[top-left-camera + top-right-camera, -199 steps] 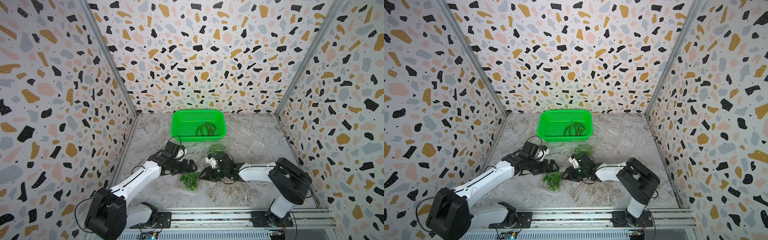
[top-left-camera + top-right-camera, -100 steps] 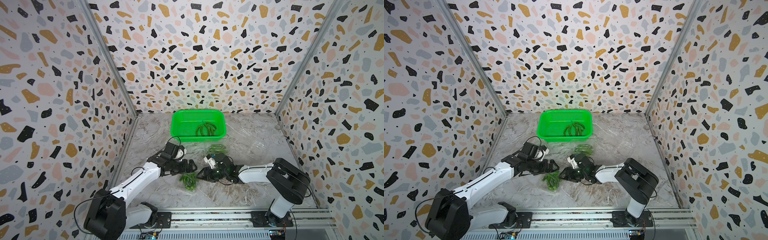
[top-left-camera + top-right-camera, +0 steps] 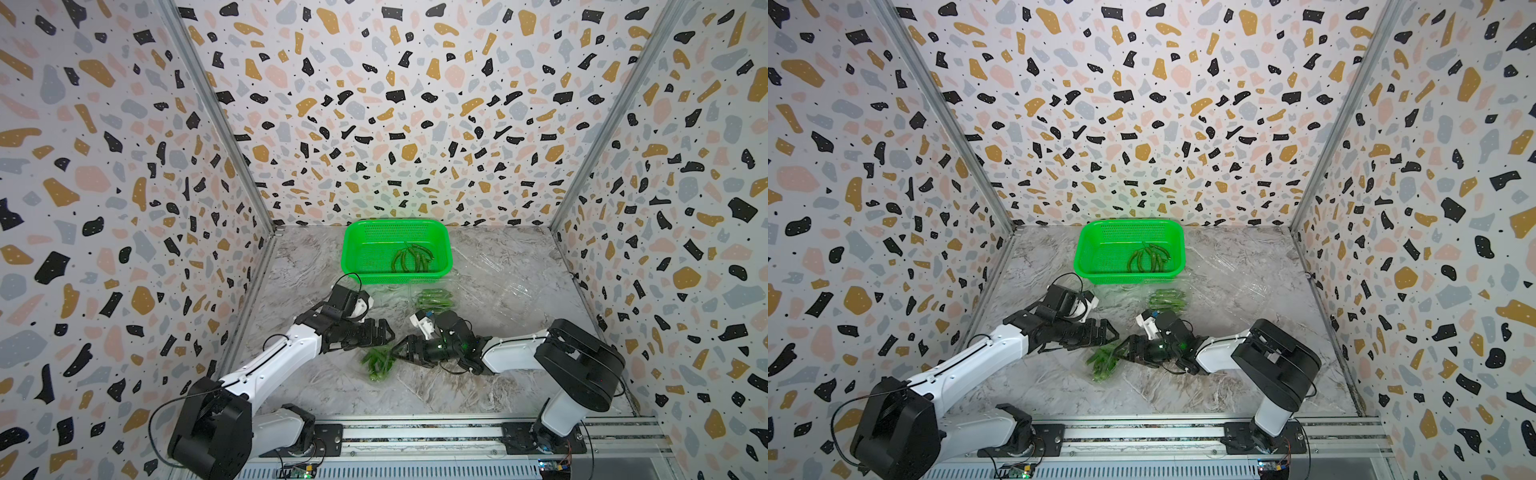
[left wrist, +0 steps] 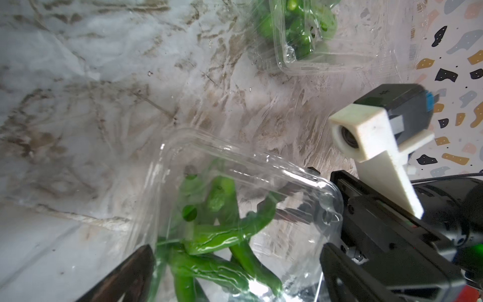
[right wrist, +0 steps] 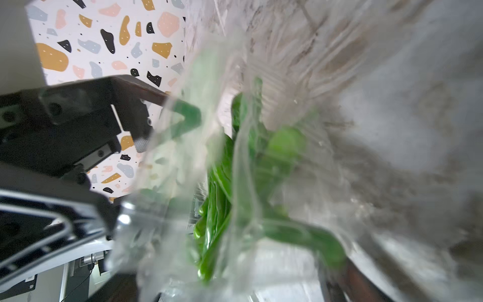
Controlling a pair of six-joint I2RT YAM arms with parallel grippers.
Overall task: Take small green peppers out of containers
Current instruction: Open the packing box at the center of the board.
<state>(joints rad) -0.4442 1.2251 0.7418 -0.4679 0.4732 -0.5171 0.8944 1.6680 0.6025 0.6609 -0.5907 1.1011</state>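
Down front, left gripper point(image 3: 384, 332) and right gripper point(image 3: 401, 349) flank the pack point(image 3: 376, 363) of peppers point(image 4: 214, 240), each with jaws spread, probably to pinch and empty it

Both top views sit high above the front rail point(image 3: 415, 432), looking down and toward the back wall point(image 3: 395, 124) from far off. They share almost the whole cell, green basket point(image 3: 395, 253) included. The left wrist camera looks from close by onto a clear pack point(image 4: 235, 167) of peppers (the right wrist camera point(image 4: 366, 133) appears in its view). The right wrist view sits against that pack, blurred, and faces the left gripper point(image 5: 138, 154).
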